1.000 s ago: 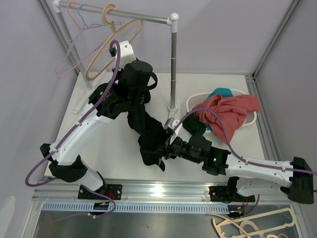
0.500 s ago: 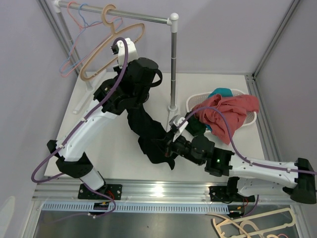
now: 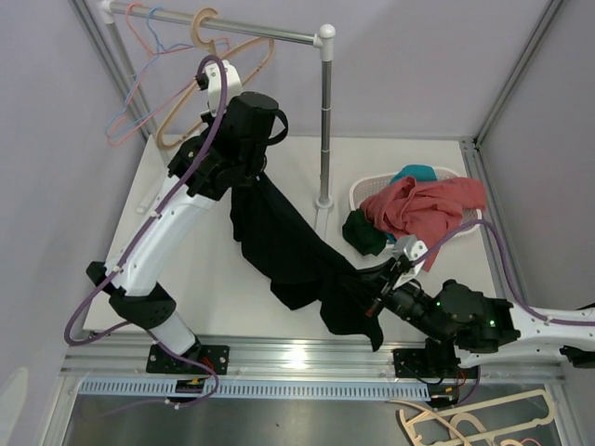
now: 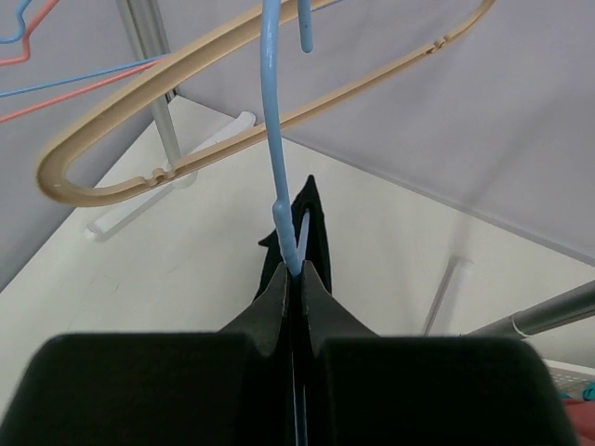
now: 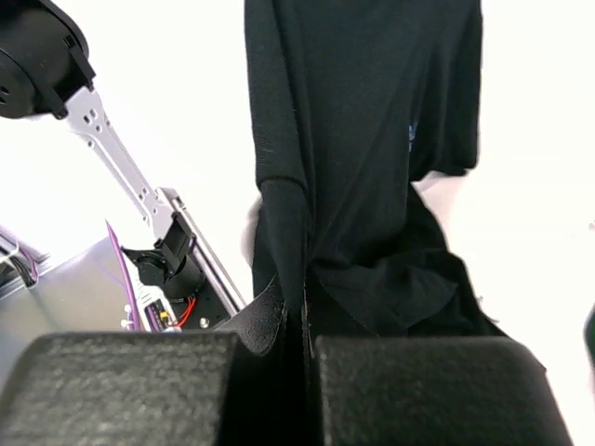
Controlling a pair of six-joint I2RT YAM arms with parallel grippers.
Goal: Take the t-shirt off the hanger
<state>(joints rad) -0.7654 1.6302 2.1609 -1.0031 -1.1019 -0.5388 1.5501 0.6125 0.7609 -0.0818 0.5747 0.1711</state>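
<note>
The black t-shirt [image 3: 279, 246] is soft matt cloth, hanging in creased folds. The thin blue hanger [image 4: 271, 139] looks smooth and faintly glossy; the tan hanger [image 4: 48, 175] is matt plastic. The rail [image 3: 270, 35] is polished metal, the tabletop [image 3: 418, 158] matt white

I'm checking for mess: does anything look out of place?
A beige hanger lies past the near edge of the table. Clothes overflow the basket: a red garment drapes over its rim and a dark green garment hangs out the side.

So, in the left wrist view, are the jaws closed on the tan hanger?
No, the left jaws pinch the blue hanger, while the tan hanger hangs apart beyond it.
</note>
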